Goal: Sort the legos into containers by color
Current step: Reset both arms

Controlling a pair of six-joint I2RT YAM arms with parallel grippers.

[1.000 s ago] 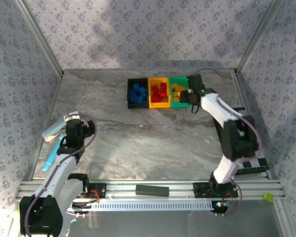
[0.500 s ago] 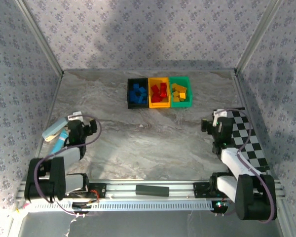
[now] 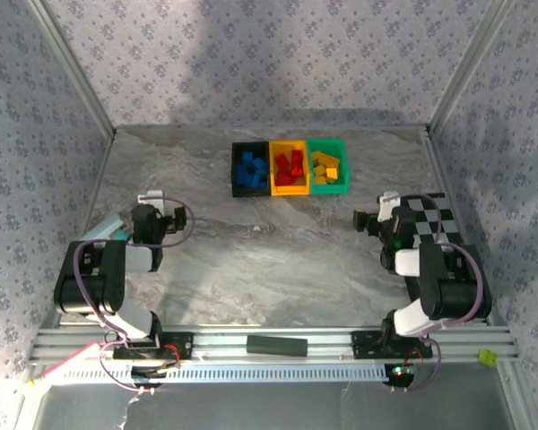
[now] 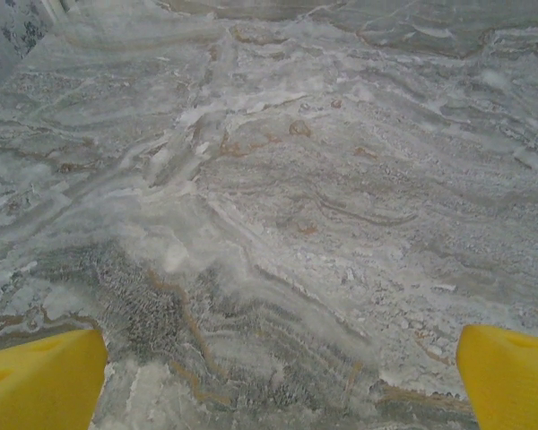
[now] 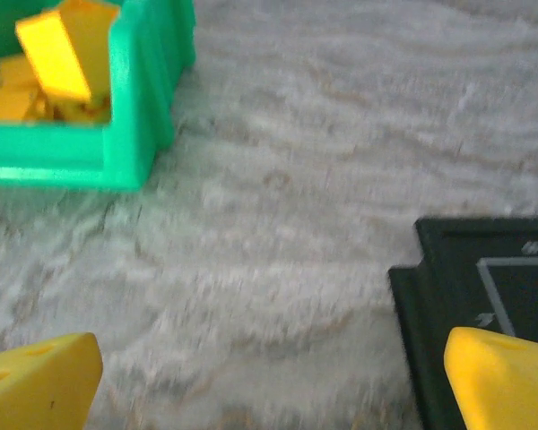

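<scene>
Matt marbled table, glossy plastic green bin, smooth yellow legos

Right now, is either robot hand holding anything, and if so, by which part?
Nothing is held. The left hand and the right hand both stand open above the table, each gripping nothing.

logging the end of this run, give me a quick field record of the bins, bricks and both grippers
black plastic bin: left end of row in top view, holds blue plastic bricks
yellow-orange plastic bin: middle, holds red plastic bricks
green plastic bin: right end, holds yellow plastic bricks
left gripper: open, nothing between fingers, over grey marbled tabletop
right gripper: open, empty, beside black-and-white checkered board
</scene>
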